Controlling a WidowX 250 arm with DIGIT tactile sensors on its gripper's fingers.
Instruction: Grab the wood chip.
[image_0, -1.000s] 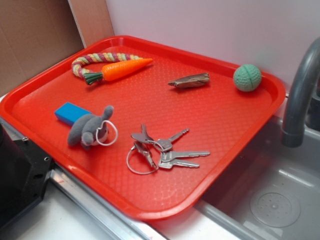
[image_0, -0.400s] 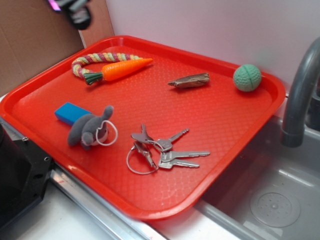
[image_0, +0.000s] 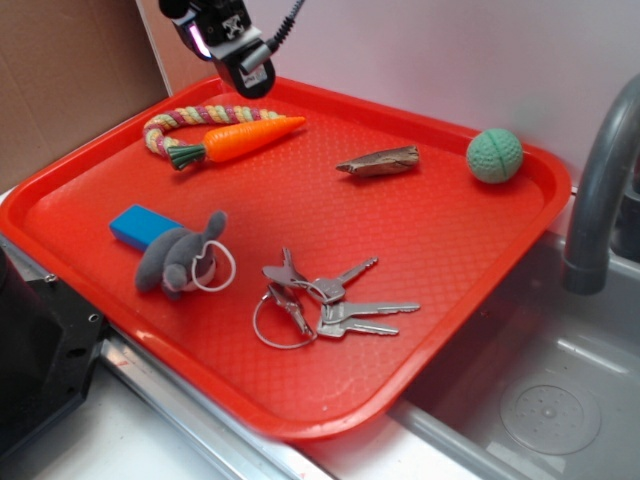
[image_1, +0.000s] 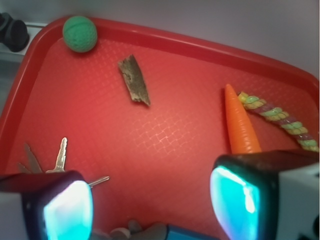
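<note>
Your pincer (image_0: 243, 62) hangs in the air above the far left corner of the red tray (image_0: 420, 330), and it holds nothing. In the wrist view its two fingers (image_1: 242, 200) stand wide apart at the bottom of the picture, each with a glowing teal pad, and mostly bare tray floor shows between them, with a key blade beside the left finger and the grey stuffed toy and blue block at the bottom edge.

The wood chip (image_0: 379, 161) lies flat on the tray, well apart from your pincer and off to its right in the exterior view. In the wrist view the wood chip (image_1: 133, 80) sits ahead of the spread fingers, toward the upper middle of the picture, lying at a slant. Nothing touches it.

The orange toy carrot (image_0: 240, 139) lies just below your pincer in the exterior view, with the braided rope ring (image_0: 185, 122) right beside it. In the wrist view the carrot's tip points away from the pincer's finger on the picture's right side, and the rope runs off beside it.

Past the wood chip, the green ball (image_0: 494, 155) rests near the tray's far rim. The bunch of keys (image_0: 325, 300) lies nearer the camera, well away from your pincer. The grey stuffed toy (image_0: 180, 255) and the blue block (image_0: 143, 226) lie touching near the tray's left edge.

The tray rests on the worktop beside a sink (image_0: 540, 400) with a grey faucet (image_0: 600, 190).
</note>
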